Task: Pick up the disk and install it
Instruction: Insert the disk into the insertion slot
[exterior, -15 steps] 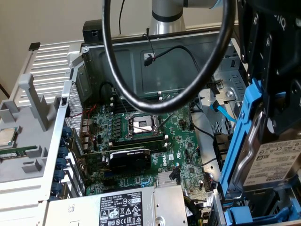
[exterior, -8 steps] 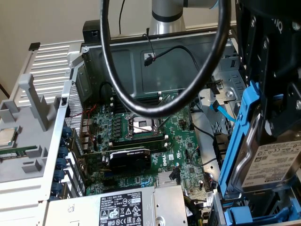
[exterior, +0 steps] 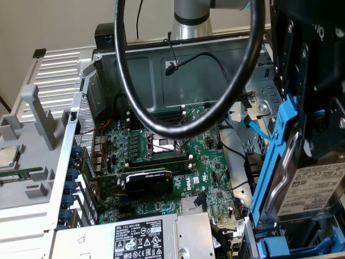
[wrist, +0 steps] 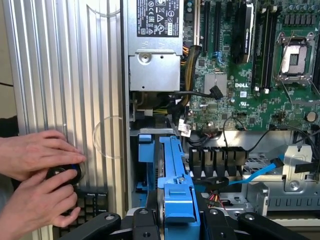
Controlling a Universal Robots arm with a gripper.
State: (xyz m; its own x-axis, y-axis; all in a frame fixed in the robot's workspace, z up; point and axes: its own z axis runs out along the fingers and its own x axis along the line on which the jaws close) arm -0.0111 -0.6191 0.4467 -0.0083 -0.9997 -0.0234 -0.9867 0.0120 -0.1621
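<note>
Pinching the disk (exterior: pixel 318 189) by its blue frame (wrist: pixel 172 165) with the gripper (wrist: pixel 175 225), jaws shut. Held at the exterior view's lower right.

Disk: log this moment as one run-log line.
held: disk in blue frame | jaws: shut on disk | place: over open computer case, exterior view's right | nearby: person's hands beside case

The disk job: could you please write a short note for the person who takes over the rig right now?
End effector: shut on the disk, gripping its blue frame.
Disk: lifted and tilted at the exterior view's right, over the open computer case.
Done: pick-up.
Left: the disk is not yet seated in the case.
Note: a person's hands hold a black round device beside the case.
</note>
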